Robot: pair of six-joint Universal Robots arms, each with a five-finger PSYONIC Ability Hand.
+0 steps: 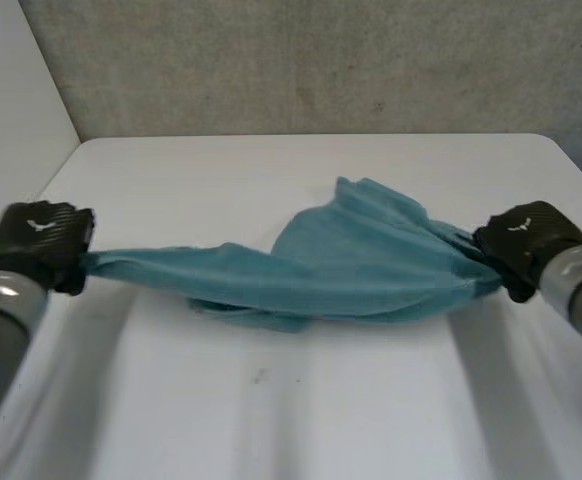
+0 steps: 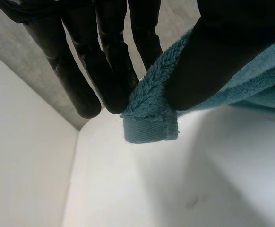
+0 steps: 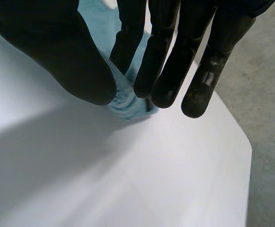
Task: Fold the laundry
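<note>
Left hand (image 1: 41, 245) and right hand (image 1: 526, 245) each pinch 1 end of the teal towel (image 1: 341, 265), its bunched middle sagging toward the table (image 1: 271, 420). Best to pull evenly, with firm grips, so it spreads flat.

a white desk (image 1: 271, 420) with a smooth matte top takes up most of the room in sight; its far right corner is rounded. behind the desk's far edge stands a rough grey wall (image 1: 321, 60), speckled like concrete. along the desk's left side rises a plain white wall (image 1: 11, 90), meeting the grey one at the desk's far left corner. past the desk's right edge lies a grey speckled surface (image 3: 265, 118); wall or floor cannot be told. the light is soft and even. a small dark mark (image 1: 260, 377) sits near the desk's front middle.
</note>
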